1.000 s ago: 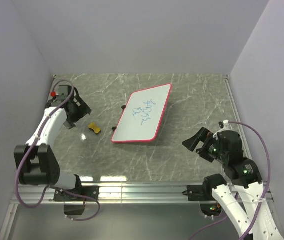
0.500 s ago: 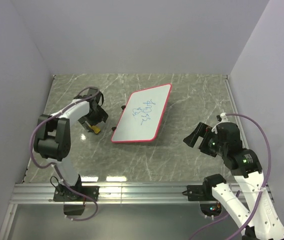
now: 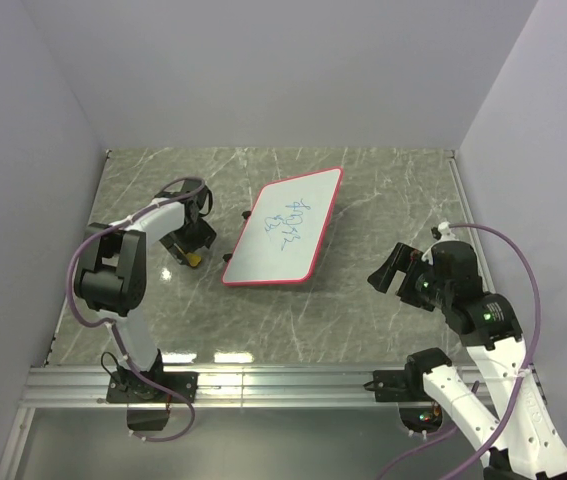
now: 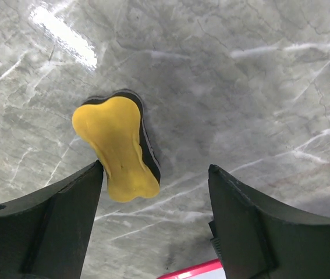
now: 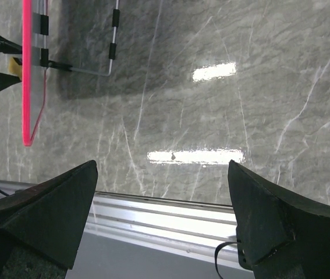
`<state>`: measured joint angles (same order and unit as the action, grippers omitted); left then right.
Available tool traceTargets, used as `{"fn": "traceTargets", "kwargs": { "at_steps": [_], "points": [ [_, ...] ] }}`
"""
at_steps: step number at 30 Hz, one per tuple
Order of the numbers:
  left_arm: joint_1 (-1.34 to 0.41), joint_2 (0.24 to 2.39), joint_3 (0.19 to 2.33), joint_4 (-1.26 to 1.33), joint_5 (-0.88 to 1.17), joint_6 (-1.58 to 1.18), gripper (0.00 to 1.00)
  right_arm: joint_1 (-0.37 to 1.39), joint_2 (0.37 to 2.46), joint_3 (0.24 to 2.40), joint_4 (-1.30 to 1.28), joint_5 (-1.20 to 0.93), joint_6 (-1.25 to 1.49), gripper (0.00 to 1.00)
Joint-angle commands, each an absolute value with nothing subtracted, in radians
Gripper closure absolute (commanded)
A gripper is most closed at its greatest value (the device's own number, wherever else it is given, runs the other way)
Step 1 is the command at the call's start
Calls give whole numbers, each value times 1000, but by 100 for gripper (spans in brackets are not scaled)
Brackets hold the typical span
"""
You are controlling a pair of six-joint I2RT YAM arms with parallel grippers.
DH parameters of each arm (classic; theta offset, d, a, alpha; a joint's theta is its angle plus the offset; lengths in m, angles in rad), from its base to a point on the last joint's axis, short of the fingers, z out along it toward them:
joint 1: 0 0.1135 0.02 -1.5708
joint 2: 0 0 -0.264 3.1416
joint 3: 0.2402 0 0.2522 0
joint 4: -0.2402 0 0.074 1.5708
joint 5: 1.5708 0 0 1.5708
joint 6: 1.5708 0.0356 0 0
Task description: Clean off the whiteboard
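Though seemingly untouched, sponge (image 4: 120, 146) between left hand's (image 4: 154, 174) fingers (image 4: 54, 215).

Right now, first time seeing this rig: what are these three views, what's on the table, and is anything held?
Two robot arms are bolted at the near edge of a marble-look table. The wide picture comes from a fixed camera above and behind them. The other two come from a camera on each wrist, looking out past that arm's own two fingers.

On the table are a whiteboard with a red-pink frame and blue scribbles, and beside it a small yellow sponge.

The left tool is open, with the sponge's near end between its fingers, not gripping it. The right tool is open and empty. Nothing is held.
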<state>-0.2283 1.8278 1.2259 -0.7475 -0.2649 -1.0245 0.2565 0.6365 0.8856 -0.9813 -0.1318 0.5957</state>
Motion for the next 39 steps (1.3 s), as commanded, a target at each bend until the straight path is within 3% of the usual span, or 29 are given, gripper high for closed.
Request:
{"fn": "traceTargets", "kwargs": {
  "at_steps": [1,11,14,18,19,32,39],
  "points": [
    [-216,1796,1212,-744,-295,-1049,24,256,649,905,-954,-123,581,0],
    [-183,1796,1172,-697,-284,-1042,47,262,661,904,-954,-123,575,0],
    [-176,1795,1166,-687,-287,-1045,63,264,667,910,-960,-120,569,0],
    [-169,1796,1161,-684,-282,-1040,96,267,681,922,-956,-118,568,0],
    [-170,1798,1161,-684,-281,-1037,100,267,696,926,-948,-121,571,0],
    [-222,1689,1296,-678,-103,-914,100,267,963,1147,-726,-374,603,0],
    [-310,1712,1532,-732,-49,-810,100,256,1178,1304,-693,-316,612,1]
  ]
}}
